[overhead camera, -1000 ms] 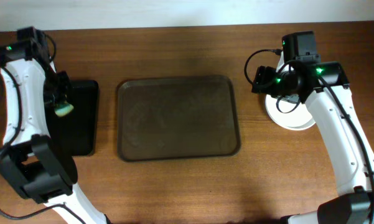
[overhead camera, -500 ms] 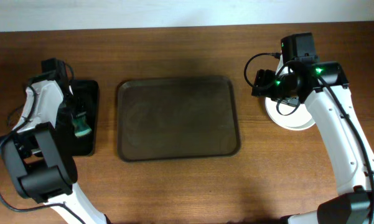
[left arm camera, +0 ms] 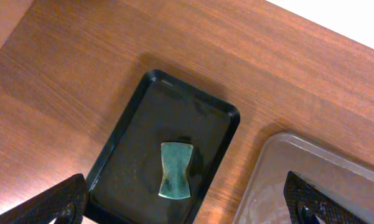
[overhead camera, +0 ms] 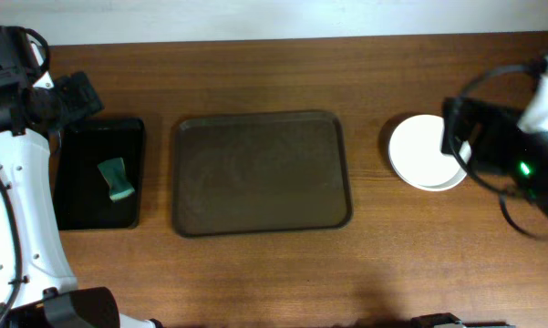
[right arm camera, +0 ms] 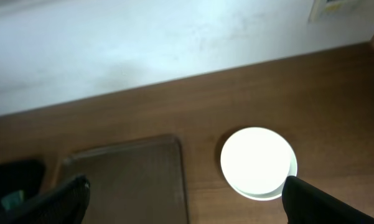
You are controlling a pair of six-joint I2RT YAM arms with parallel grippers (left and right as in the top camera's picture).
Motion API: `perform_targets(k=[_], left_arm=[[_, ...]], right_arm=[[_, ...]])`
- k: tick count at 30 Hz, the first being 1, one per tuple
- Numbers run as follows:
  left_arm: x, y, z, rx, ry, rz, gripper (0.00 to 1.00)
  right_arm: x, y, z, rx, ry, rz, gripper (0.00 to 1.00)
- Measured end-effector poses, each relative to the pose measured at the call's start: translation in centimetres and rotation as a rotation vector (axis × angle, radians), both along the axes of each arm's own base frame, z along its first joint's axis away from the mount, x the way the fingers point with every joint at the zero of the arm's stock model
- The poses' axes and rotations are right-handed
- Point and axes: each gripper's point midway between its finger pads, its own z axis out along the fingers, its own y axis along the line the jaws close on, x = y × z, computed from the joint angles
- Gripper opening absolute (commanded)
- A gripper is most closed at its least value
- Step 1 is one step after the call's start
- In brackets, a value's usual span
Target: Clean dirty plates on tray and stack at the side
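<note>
The plates sit in a stack on the bare wood of the bench, toward its right edge and well apart from the tray. The top one is white and a second rim peeks out just beneath it on the lower right. How many lie in the stack cannot be told. In the right wrist view the same stack shows as a bright white disc, too washed out to tell whether any smears are on it. The brown-grey tray lies flat in the middle of the bench with its long sides parallel to the far edge. Near the left edge sits a smaller black tray, just beside the brown-grey one but not touching it. A green sponge lies flat inside it, pinched at the waist, nearer the side that faces the middle of the bench. The left gripper hangs high above the black tray, its two dark fingertips spread wide to either side of the left wrist view and gripping nothing. The sponge shows between them far below. The right gripper is likewise raised and spread wide with nothing between its fingertips. Its arm reaches in from the right edge of the bench and overlaps the stack's right rim in the overhead view.
</note>
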Motion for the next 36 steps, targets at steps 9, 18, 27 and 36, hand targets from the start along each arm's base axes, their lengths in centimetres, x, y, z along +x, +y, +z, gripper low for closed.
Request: perform_targets(k=[9, 18, 27, 36], left_arm=[[0.0, 0.0, 0.0, -0.001, 0.002, 0.0, 0.99], [0.0, -0.1, 0.0, -0.004, 0.0, -0.003, 0.99], [0.0, -0.1, -0.1, -0.003, 0.002, -0.002, 0.99], [0.0, -0.1, -0.1, -0.003, 0.002, -0.002, 0.99]], right_arm=[[-4.0, -1.2, 0.0, -0.041, -0.025, -0.027, 0.98], [-2.3, -0.8, -6.7, -0.1, -0.449, 0.034, 0.98], [-2.3, -0.5, -19.6, -0.092, -0.647, 0.047, 0.98], [-1.2, -0.4, -26.0, -0.09, -0.609, 0.053, 0.99]])
